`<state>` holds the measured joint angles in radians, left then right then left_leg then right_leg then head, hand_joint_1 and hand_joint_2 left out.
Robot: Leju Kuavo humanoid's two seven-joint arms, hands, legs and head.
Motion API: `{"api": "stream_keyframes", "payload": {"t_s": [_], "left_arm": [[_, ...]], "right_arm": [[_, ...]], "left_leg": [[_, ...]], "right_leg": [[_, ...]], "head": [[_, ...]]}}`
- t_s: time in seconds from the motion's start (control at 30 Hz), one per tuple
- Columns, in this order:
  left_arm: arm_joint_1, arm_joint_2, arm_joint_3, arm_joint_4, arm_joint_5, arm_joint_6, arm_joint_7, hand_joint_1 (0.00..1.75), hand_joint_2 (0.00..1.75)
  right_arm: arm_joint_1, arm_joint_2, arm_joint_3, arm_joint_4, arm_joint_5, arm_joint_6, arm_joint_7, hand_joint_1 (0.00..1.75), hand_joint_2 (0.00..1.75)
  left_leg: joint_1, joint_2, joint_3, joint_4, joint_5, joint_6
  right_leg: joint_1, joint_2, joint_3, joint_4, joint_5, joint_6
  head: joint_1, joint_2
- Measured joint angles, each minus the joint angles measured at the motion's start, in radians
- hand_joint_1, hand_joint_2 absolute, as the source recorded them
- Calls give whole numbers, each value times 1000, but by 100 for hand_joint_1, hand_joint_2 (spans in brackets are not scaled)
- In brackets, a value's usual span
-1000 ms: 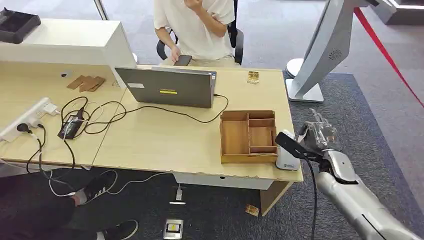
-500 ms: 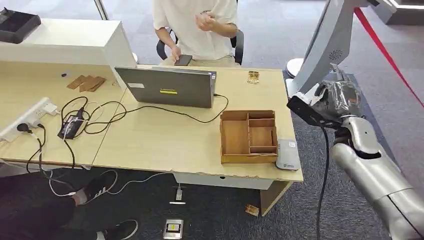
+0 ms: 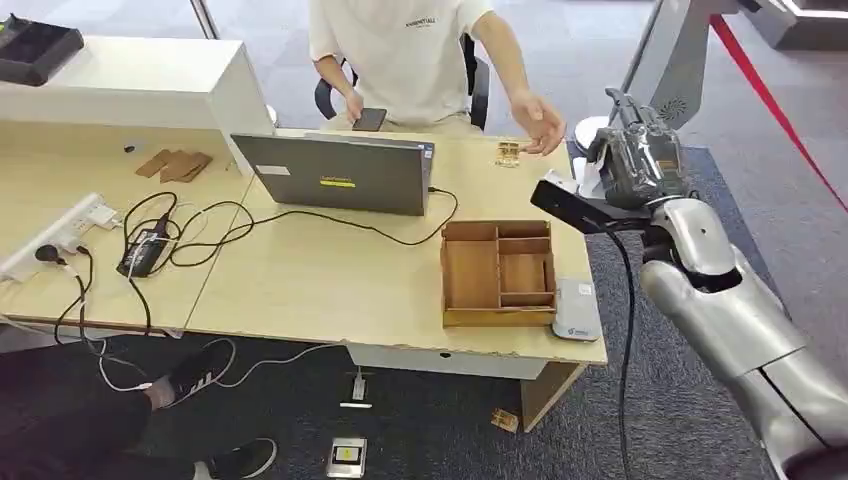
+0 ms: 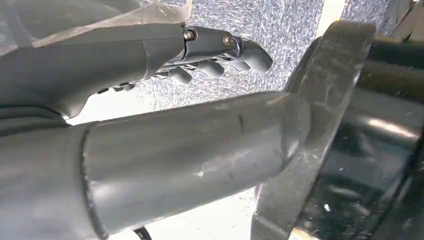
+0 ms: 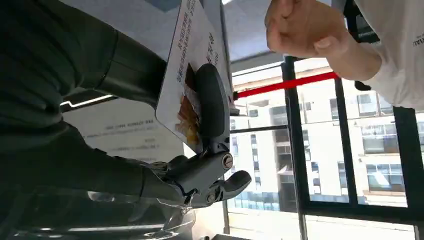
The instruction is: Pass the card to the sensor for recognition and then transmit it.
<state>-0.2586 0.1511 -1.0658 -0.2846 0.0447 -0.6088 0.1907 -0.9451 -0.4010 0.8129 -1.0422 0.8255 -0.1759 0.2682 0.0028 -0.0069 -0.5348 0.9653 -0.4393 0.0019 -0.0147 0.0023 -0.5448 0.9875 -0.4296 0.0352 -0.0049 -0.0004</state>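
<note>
From the head view we see our right hand (image 3: 640, 165) raised at two o'clock, beyond the sensor (image 3: 576, 310), towards a person's hand (image 3: 537, 122). Wrist view: it pinches the card (image 5: 187, 75) (thin, stiff, probably slippery), best held by its edge. Left hand (image 4: 210, 52): fingers open, seemingly empty.

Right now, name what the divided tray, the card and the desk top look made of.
Divided tray: looks like unpainted wood, brown with visible grain.
Card: probably glossy plastic or laminated paper; thin, printed, rounded corner.
Desk top: pale wood-look laminate, likely; smooth and matte.
</note>
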Motion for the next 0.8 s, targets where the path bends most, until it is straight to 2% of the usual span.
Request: {"api": "stream_keyframes", "payload": {"t_s": [0.17,0.37,0.8], "left_arm": [[-10,-2,-4,0,-19,0,0,0,0],[-22,-8,-10,0,-35,0,0,0,0],[-20,-8,-18,0,-36,0,-15,0,0]], "right_arm": [[-62,61,43,32,42,61,-38,175,175],[-135,162,98,151,68,73,-62,175,175],[-209,267,171,383,113,88,-67,175,175]], "left_leg": [[0,2,0,0,0,0],[0,1,-1,0,1,-2],[0,2,-1,0,1,-2]], "right_leg": [[0,3,-2,0,1,-1],[2,1,-1,0,1,-1],[1,1,-2,0,1,-1]], "head": [[0,0],[0,0],[0,0]]}}
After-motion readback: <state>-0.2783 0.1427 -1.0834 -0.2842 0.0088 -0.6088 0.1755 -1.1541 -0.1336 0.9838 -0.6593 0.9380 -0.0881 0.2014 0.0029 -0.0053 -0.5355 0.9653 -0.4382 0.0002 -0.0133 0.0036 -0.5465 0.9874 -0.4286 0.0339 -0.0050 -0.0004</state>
